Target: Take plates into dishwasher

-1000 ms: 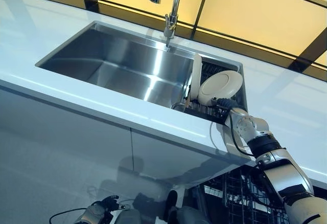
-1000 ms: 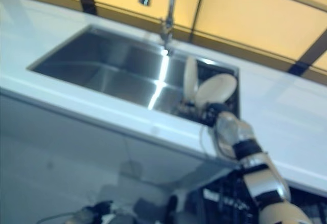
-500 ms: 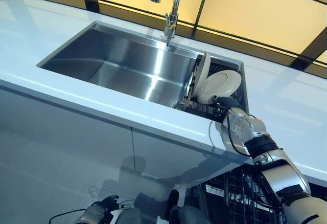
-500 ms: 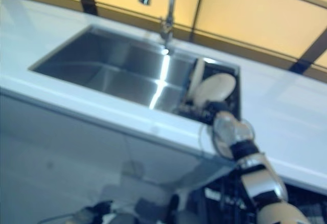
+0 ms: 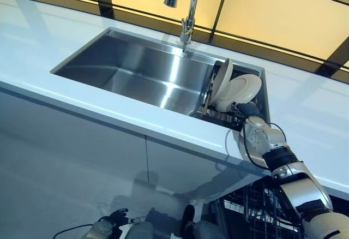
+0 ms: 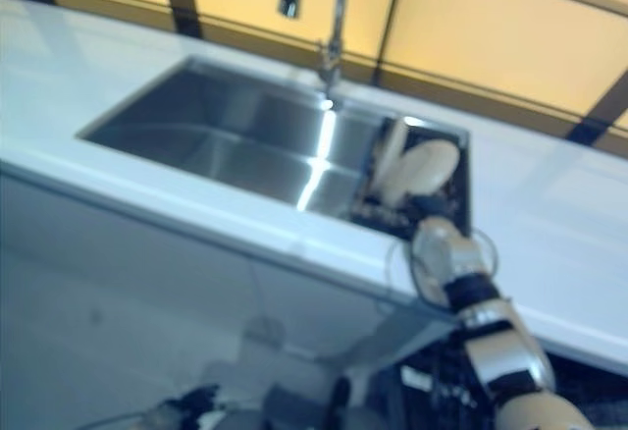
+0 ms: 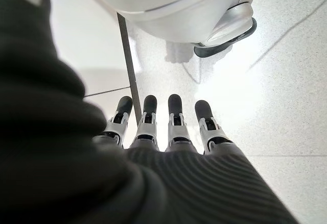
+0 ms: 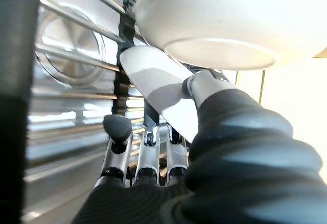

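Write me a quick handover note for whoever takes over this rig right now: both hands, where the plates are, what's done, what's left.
Right robot hand: at the dish rack in the right end of the sink, thumb against a white plate; whether it truly grips is unclear.
Left robot hand: idle, hanging low over the floor, fingers straight, empty.
Plates: the white plate leans in the rack; a second plate stands on edge beside it.
Done: nothing loaded yet.
Left: lift both plates into the dishwasher basket below the counter.

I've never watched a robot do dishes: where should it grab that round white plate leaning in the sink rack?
Probably by the near lower rim, from the counter side: the plate stands tilted on edge in the rack, and the right hand already sits there.
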